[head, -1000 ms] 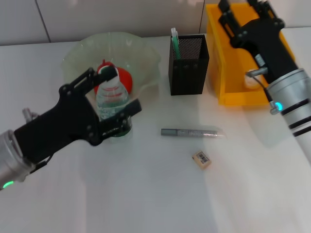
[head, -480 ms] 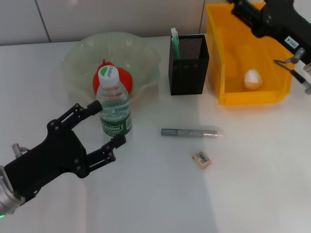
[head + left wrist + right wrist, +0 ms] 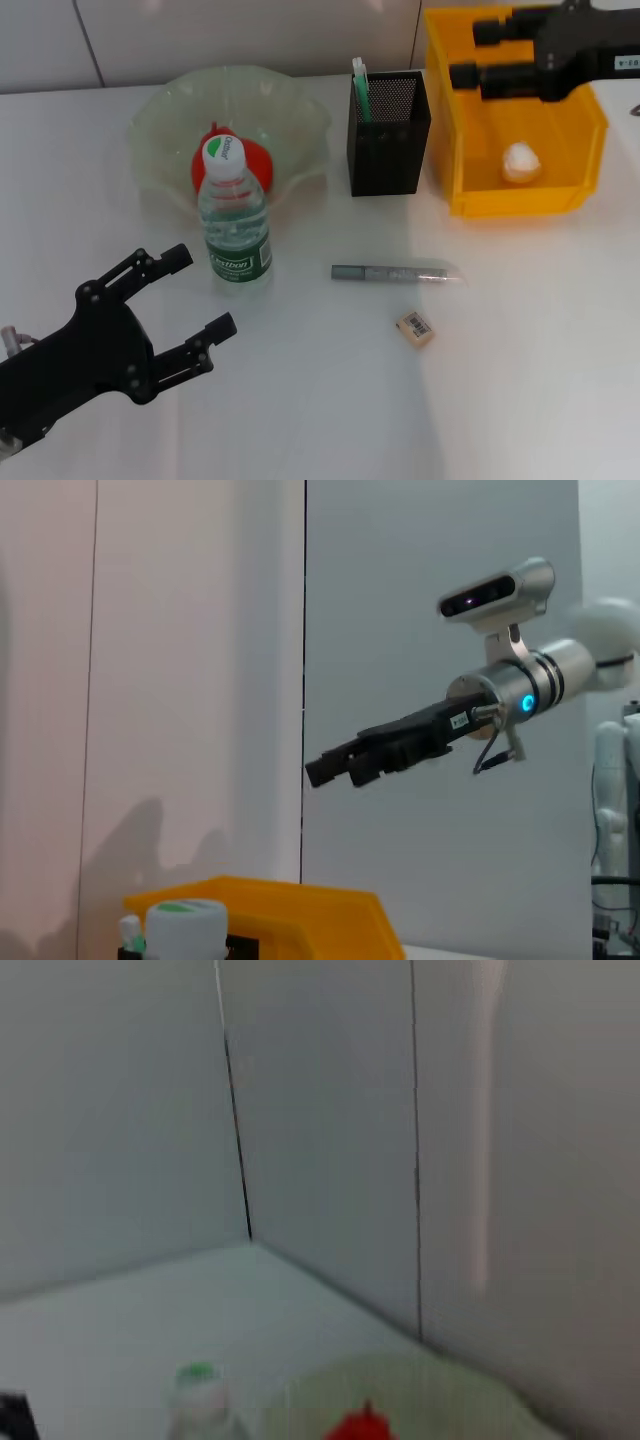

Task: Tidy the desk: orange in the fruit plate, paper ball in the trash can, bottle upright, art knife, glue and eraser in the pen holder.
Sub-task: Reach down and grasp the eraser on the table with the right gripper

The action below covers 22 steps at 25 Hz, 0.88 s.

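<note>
Head view: bottle (image 3: 236, 214) stands upright on the bench (image 3: 300, 400), just in front of the fruit plate (image 3: 160, 120), white cap up. Red fruit (image 3: 250, 160) sits in the plate, partly hidden behind the bottle. Left gripper (image 3: 190, 300) is low at the near left, apart from the bottle, jaws spread open and empty. Pen holder (image 3: 388, 135) stands between the plate and the trash can (image 3: 470, 150), with a green-and-white item sticking out at its left corner. Paper ball (image 3: 520, 162) lies inside the trash can. Right gripper (image 3: 475, 50) hangs over the can's far side, pointing left; can't tell jaw state from here. A grey pen-like tool (image 3: 395, 273) lies flat on the bench in front of the holder, eraser (image 3: 415, 328) just nearer, not touching it. Left wrist view: bottle cap (image 3: 185, 920) at the edge, trash can behind it, right gripper (image 3: 330, 765) up in the air, jaws open and empty. Right wrist view: blurred bottle cap, plate rim and red fruit near a wall corner.
</note>
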Each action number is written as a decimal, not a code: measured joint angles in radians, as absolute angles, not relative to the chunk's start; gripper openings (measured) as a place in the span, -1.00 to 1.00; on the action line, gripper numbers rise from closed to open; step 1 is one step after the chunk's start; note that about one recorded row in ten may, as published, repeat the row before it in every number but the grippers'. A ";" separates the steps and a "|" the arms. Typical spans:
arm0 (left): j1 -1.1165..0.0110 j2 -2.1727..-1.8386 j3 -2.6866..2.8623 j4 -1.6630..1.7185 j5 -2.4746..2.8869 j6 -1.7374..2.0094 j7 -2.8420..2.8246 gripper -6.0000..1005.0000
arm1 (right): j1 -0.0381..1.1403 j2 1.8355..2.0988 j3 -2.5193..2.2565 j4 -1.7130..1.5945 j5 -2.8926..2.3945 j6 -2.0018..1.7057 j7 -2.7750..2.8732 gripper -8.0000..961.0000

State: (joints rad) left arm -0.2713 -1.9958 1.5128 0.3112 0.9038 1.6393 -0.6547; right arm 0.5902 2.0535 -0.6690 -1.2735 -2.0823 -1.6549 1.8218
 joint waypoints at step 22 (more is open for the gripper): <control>-0.369 -1.969 1.511 0.299 1.140 1.627 -0.875 0.66 | 0.956 2.083 -1.327 -1.250 -2.693 -1.900 1.909 0.53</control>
